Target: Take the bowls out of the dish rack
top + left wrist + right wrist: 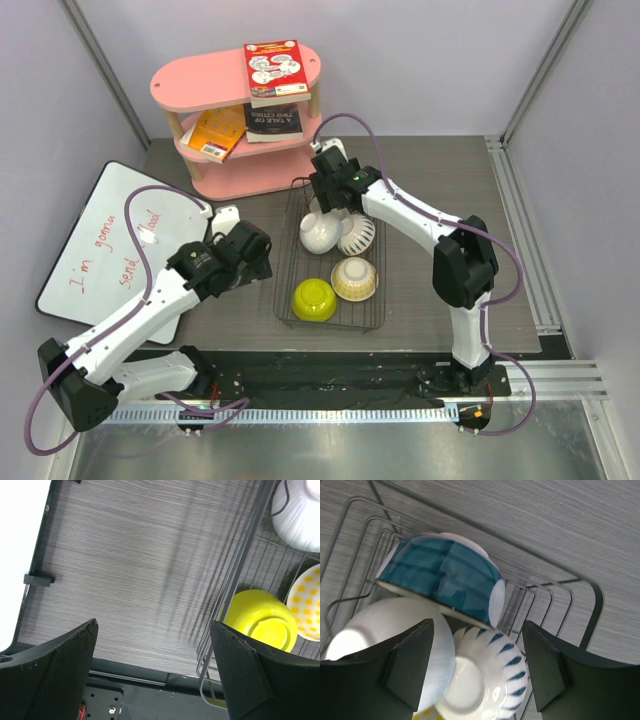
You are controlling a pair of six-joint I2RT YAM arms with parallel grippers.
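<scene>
From above, we are seeing the dish rack (282, 262) mid-frame holding five bowls (354, 278), none outside it yet. Left wrist: the left gripper (153, 625) is gaping empty, yellow-green bowl (260, 622) lower right. Right wrist: the right gripper (477, 625) is hanging wide, empty, above the teal bowl (445, 577), upper centre.

A dark grey wood-grain table (440, 180) carries three things. A black wire rack (282, 270) sits near its middle, long side running front to back. A pink shelf (200, 78) stands at the far left corner, just behind the rack; whether they touch cannot be told. A whiteboard (95, 235) with red writing lies askew over the left edge, partly off the tabletop.
</scene>
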